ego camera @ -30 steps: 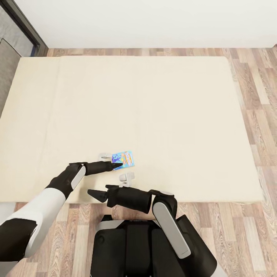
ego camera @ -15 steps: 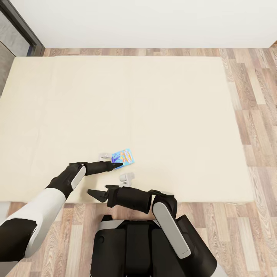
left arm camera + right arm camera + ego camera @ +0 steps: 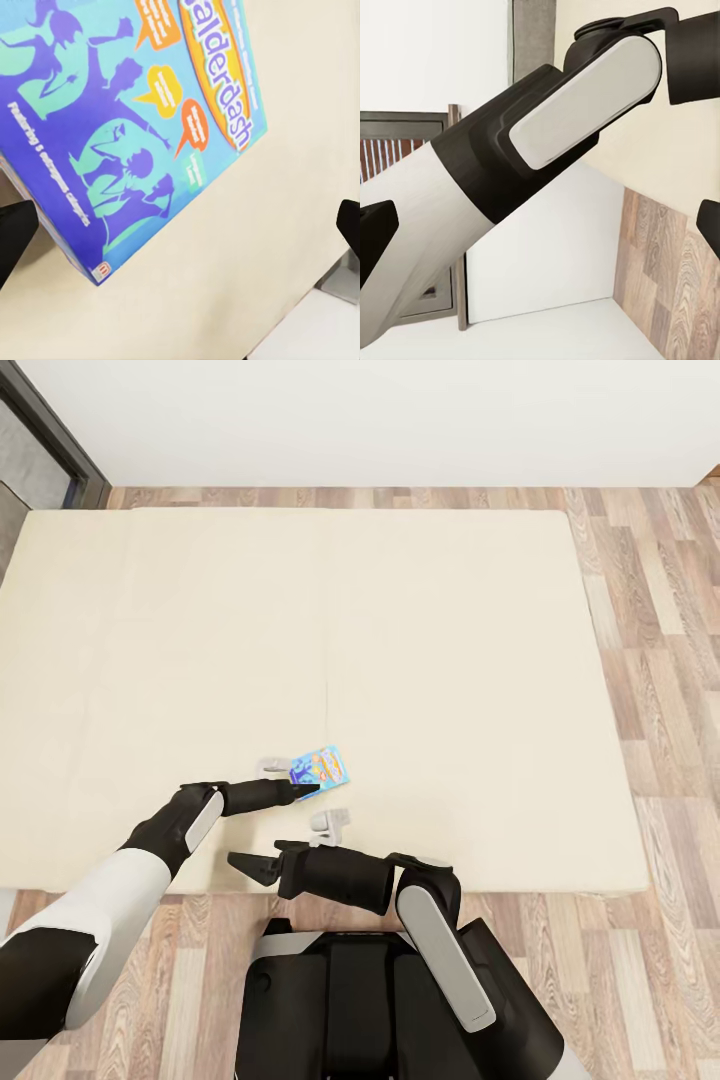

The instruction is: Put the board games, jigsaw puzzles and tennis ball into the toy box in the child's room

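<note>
The left gripper [image 3: 300,792] is reaching over the beige bed [image 3: 450,660], its fingers spread wide, hovering just above the small blue board game [image 3: 321,768] lying flat on the mattress. The right gripper [image 3: 238,863], fingers parted and empty, is pointing leftward at the bed's near edge.

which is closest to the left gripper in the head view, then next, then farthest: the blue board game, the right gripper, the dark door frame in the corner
From the left gripper:
1. Blue board game, lying on the bed right at its fingertips, between the black fingers.
2. Right gripper, nearer the robot's trunk, by the bed's near edge.
3. Dark door frame, far off at the room's back left corner, beyond the bed.
</note>
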Robot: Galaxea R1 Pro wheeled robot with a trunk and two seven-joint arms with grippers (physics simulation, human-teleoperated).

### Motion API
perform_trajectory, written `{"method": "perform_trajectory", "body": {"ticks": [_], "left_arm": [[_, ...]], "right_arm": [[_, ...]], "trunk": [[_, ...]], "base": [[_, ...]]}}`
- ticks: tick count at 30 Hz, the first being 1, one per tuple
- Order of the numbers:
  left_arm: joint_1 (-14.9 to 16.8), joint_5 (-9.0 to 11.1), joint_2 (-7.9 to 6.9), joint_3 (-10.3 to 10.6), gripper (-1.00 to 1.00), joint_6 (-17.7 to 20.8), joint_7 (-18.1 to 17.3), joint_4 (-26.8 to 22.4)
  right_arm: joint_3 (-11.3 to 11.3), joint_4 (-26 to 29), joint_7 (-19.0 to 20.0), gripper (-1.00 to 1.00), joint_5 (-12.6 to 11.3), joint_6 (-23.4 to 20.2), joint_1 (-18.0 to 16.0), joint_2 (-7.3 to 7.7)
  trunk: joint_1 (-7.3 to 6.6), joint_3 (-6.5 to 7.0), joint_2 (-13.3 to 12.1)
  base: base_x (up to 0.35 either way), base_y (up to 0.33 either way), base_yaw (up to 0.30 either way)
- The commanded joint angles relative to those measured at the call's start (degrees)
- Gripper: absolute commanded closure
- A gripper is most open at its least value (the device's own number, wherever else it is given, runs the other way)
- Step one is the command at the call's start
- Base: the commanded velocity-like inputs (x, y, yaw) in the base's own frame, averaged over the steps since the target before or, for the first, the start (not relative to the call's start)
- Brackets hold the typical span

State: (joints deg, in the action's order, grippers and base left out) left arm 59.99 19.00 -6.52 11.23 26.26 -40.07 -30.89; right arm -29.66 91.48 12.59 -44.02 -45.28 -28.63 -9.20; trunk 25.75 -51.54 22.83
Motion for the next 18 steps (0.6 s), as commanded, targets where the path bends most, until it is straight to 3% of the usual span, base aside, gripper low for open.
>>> {"method": "perform_trajectory", "body": {"ticks": [1, 8, 18], "left_arm": [[0.0, 0.6, -0.07, 0.3, -1.0, 0.5, 0.1, 0.0], [0.0, 0.6, -0.07, 0.3, -1.0, 0.5, 0.1, 0.0], [0.0, 0.6, -0.07, 0.3, -1.0, 0.5, 0.2, 0.0]], "right_arm": [[0.1, 0.0, 0.2, -1.0, 0.2, -0.2, 0.0, -0.03], [0.0, 0.0, 0.2, -1.0, 0.2, -0.2, 0.0, -0.03], [0.0, 0.0, 0.2, -1.0, 0.2, -0.2, 0.0, -0.03]], "trunk": [[0.04, -0.06, 0.1], [0.04, -0.06, 0.1], [0.04, -0.06, 0.1]], "base": [[0.007, -0.009, 0.0], [0.002, -0.014, 0.0], [0.0, -0.141, 0.0]]}}
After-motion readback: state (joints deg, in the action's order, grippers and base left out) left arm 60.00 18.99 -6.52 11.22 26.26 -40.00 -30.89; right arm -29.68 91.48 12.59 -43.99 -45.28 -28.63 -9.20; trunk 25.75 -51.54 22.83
